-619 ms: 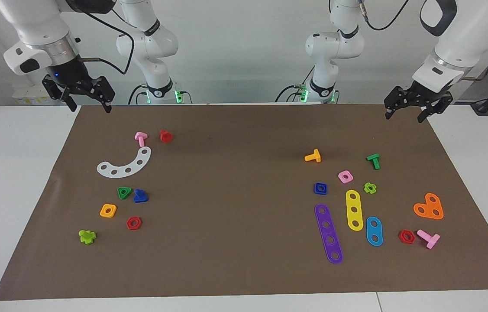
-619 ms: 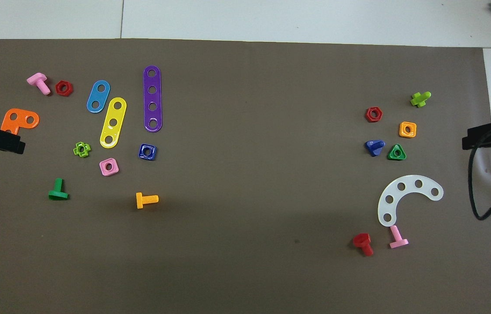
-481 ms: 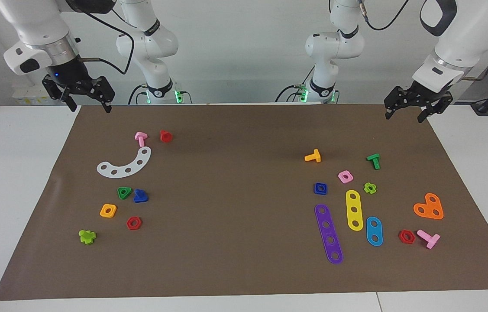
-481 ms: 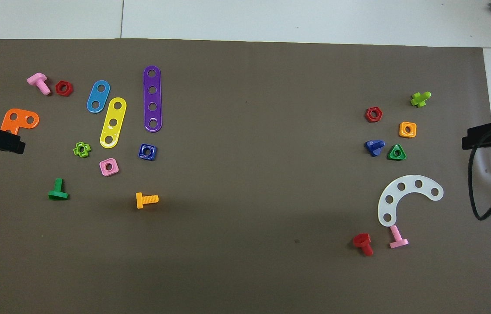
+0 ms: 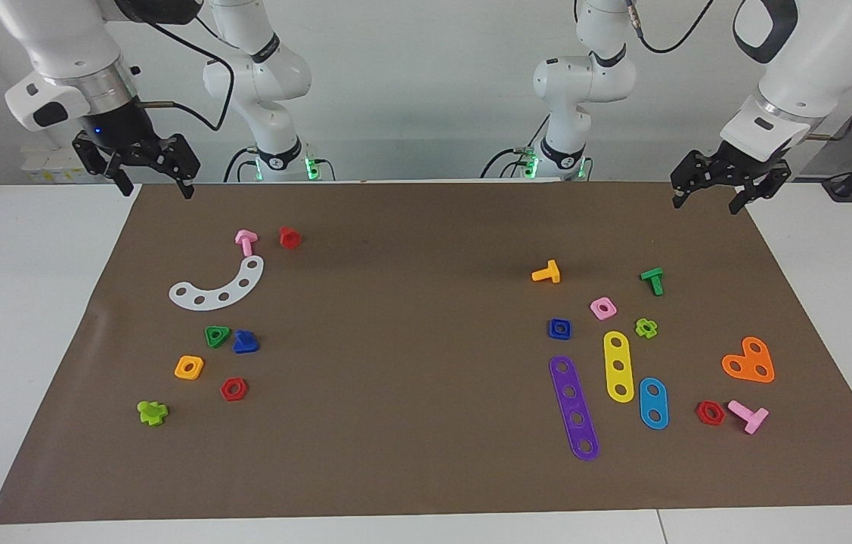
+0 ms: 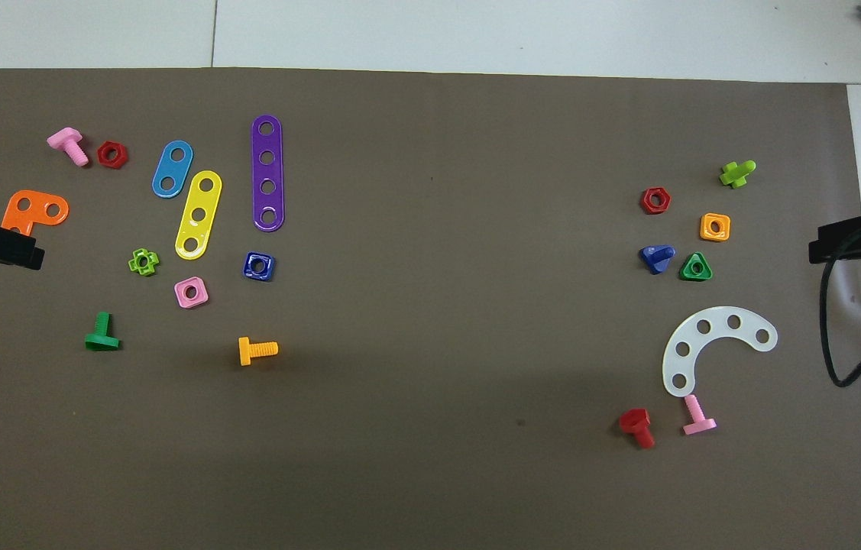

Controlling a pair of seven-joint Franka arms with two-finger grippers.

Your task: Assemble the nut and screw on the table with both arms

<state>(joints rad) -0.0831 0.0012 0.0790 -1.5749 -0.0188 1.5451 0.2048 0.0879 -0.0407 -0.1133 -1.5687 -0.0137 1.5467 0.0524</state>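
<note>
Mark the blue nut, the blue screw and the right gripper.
blue nut (image 5: 559,329), facing view, on its square rim.
blue screw (image 5: 246,342), facing view, on its flat head.
right gripper (image 5: 153,183), facing view, midway between its open fingertips.

Robotics lab, four white arms (image 5: 274,83) bolted behind a white table (image 5: 32,302), brown sheet (image 5: 410,378), cabling

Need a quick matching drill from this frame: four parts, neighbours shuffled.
Things:
1. nut
2. screw
3. white curved strip
4. orange bracket

Places:
A. beside the green triangular nut
B. nearer the robots than the purple strip, by its end
C. toward the left arm's end, apart from the yellow strip
D. next to a pink bolt

Pairs: 1-B, 2-A, 3-D, 4-C
</note>
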